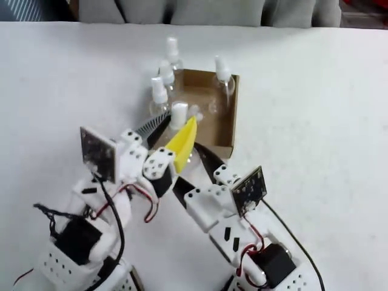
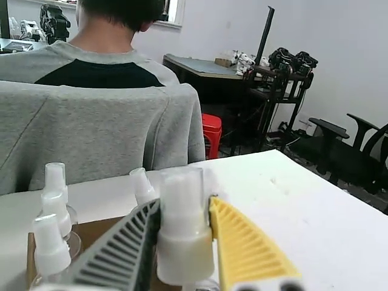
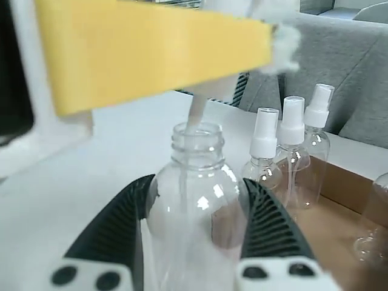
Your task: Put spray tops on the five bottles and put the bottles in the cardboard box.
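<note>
Brown cardboard forms the box (image 1: pixel 225 130), which sits open near the middle of the white worktop (image 1: pixel 315 91). Four capped bottles (image 1: pixel 222 76) stand in it: three in a row along one side, and the fourth alone near the far corner of the other side.

The fifth bottle (image 3: pixel 194 218) is clear, with a bare open neck. It stands upright just beside the box's near edge, in front of the row of three. The right gripper (image 3: pixel 197 188) is clamped around its body, one black finger on each side. Whether the base rests on the worktop cannot be told.

Directly above it, the left gripper (image 2: pixel 183 205) pinches the last spray top (image 2: pixel 182 242) between its grey finger and its yellow finger, holding it upright. The top's thin tube (image 3: pixel 195 115) hangs down and enters the bottle's neck. The collar is above the rim and not seated on it.

In the high view both arms come in from the near edge of the worktop. Their grippers meet at the box's near corner, the yellow finger lying over the bottle.
</note>
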